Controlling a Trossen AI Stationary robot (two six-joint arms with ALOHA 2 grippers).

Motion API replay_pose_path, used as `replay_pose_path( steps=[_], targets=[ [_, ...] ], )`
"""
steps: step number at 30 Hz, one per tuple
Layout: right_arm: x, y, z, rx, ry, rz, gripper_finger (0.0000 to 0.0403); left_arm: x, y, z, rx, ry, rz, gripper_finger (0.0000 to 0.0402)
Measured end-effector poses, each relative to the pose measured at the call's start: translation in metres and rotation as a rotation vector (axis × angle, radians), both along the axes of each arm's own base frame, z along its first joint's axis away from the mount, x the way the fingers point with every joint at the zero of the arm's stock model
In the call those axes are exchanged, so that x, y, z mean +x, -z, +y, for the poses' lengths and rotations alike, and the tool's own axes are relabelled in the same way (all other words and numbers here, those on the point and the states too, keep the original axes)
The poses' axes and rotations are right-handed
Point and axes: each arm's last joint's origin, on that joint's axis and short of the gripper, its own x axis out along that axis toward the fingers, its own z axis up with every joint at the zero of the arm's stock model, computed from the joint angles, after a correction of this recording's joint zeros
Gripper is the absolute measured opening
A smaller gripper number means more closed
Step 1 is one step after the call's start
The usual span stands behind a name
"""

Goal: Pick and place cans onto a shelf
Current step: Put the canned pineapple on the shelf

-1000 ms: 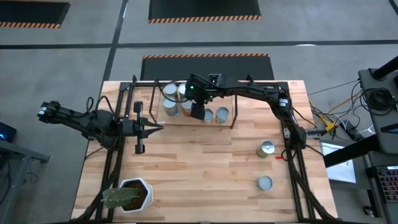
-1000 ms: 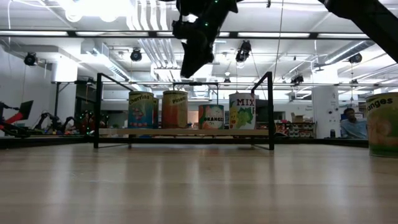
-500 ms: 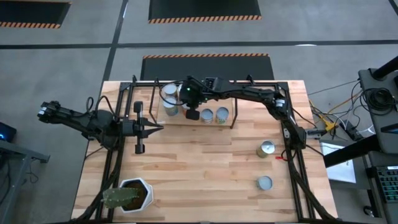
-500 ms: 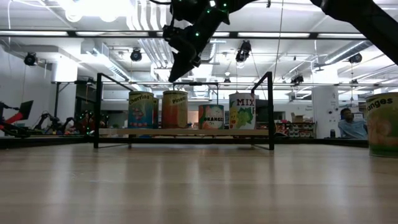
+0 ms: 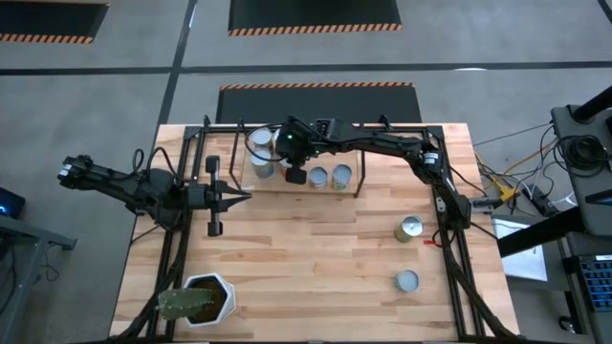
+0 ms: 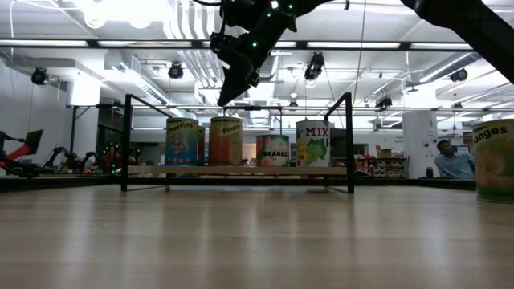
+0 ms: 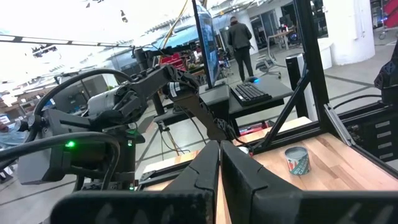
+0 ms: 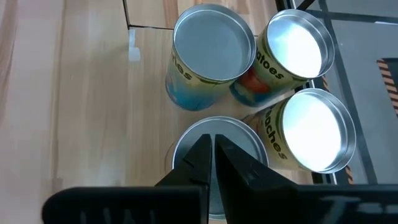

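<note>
- Right gripper (image 5: 297,176) hangs above the shelf (image 5: 359,187), over the cluster of cans at its left part; fingers pressed together, nothing between them.
- Right wrist view: closed fingertips (image 8: 211,149) sit directly above the silvery top of one can (image 8: 214,155), three more cans packed just beside it.
- Low view: four labelled cans stand upright on the shelf board (image 6: 241,170); the right gripper (image 6: 229,95) is clear above the "Pine…" can (image 6: 226,141), apart from it.
- Two cans remain on the table near the right arm's base: one (image 5: 409,228) nearer the shelf, one (image 5: 406,281) farther forward.
- Left gripper (image 5: 245,198) waits at the table's left side, fingers clenched, empty.
- Judgement: placing step is done; next is fetching a table can. That calls for swinging away, opening the fingers and descending around a can.
</note>
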Motion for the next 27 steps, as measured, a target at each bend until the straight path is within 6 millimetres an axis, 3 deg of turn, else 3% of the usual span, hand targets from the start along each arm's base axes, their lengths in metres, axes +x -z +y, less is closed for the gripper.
replay_pose_path(
  steps=[19, 27],
  targets=[
    [-0.001, -0.002, 0.000, -0.012, -0.006, 0.001, 0.0009, 0.000, 0.000, 0.000, 0.000, 0.000, 0.000, 0.0000],
    [-0.022, -0.036, 0.005, -0.028, -0.005, -0.023, 0.0009, 0.000, 0.000, 0.000, 0.001, 0.000, 0.000, 0.0000]
  ],
)
